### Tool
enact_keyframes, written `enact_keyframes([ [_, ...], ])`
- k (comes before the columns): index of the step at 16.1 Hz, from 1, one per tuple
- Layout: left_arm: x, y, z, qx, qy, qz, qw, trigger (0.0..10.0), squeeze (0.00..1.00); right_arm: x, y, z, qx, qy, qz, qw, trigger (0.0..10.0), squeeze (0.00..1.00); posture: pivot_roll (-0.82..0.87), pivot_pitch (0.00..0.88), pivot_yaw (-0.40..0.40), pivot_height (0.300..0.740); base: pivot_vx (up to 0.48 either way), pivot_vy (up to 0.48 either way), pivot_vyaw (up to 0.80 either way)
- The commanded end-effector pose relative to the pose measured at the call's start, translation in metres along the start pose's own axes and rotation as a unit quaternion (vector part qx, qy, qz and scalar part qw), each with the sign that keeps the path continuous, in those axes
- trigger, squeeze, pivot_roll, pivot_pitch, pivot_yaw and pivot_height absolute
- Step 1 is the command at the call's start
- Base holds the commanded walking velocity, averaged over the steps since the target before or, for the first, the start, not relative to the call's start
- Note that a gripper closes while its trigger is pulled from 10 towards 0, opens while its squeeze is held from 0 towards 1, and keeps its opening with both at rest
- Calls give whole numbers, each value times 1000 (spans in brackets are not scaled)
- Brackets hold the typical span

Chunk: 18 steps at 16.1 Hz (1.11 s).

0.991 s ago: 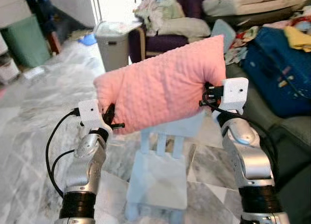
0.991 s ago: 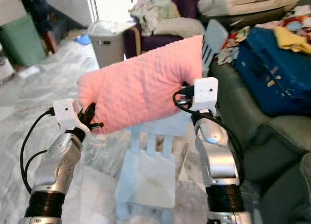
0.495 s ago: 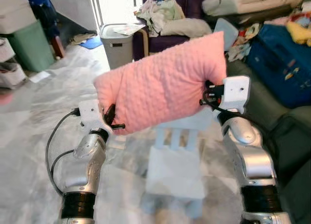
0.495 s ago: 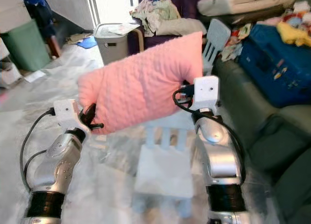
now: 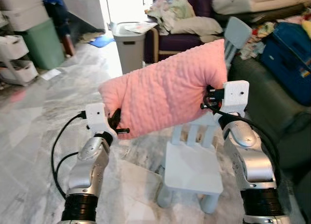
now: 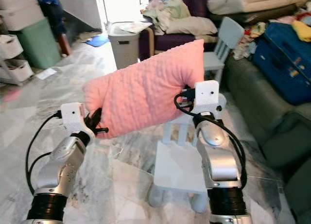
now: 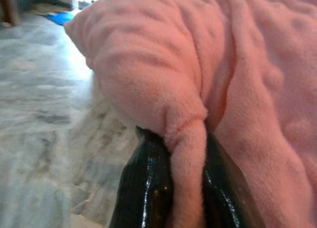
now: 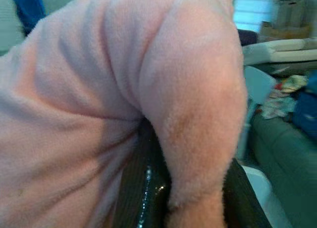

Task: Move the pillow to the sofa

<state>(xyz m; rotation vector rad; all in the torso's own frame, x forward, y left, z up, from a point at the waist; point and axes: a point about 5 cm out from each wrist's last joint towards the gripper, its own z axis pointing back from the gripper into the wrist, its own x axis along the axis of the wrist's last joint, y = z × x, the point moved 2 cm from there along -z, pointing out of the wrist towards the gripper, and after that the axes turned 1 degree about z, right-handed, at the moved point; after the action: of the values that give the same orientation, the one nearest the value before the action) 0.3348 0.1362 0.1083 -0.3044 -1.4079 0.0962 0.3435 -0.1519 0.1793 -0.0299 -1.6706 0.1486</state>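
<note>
A pink bumpy pillow (image 5: 165, 90) hangs in the air in front of me, held between both arms. My left gripper (image 5: 115, 124) is shut on its lower left corner; the left wrist view shows a fold of pink fleece (image 7: 188, 154) pinched between the black fingers (image 7: 143, 188). My right gripper (image 5: 208, 97) is shut on the pillow's right edge, the fabric (image 8: 193, 114) bulging over its fingers (image 8: 141, 193). The dark grey-green sofa (image 5: 265, 105) runs along my right side.
A pale blue child's chair (image 5: 194, 170) stands on the marble floor right under the pillow. A second small chair (image 6: 224, 39), a blue suitcase (image 5: 291, 42) and clothes lie on or by the sofa. A grey bin (image 5: 130, 42) and a green tub (image 5: 41, 42) stand further back.
The camera has swung: the chair and sofa have shifted right in the picture and more floor shows on the left. Both grippers keep the same hold on the pillow.
</note>
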Motion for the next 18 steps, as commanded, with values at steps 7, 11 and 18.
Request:
enact_keyframes([
  [7, -63, 24, 10, -14, 127, -63, 990, 10000, 0, -56, -13, 15, -25, 83, -12, 996, 10000, 0, -38, 0, 24, 740, 0, 0, -796],
  [11, -79, 38, 17, -4, 153, -78, 985, 10000, 0, -85, -17, 31, -33, 131, -24, 991, 10000, 0, -41, 0, 26, 740, 0, 0, -788],
  [18, -66, 35, 11, -44, 112, -138, 983, 10000, 0, -104, -14, 46, -33, 151, -33, 987, 10000, 0, -25, 0, 67, 740, 0, 0, -779],
])
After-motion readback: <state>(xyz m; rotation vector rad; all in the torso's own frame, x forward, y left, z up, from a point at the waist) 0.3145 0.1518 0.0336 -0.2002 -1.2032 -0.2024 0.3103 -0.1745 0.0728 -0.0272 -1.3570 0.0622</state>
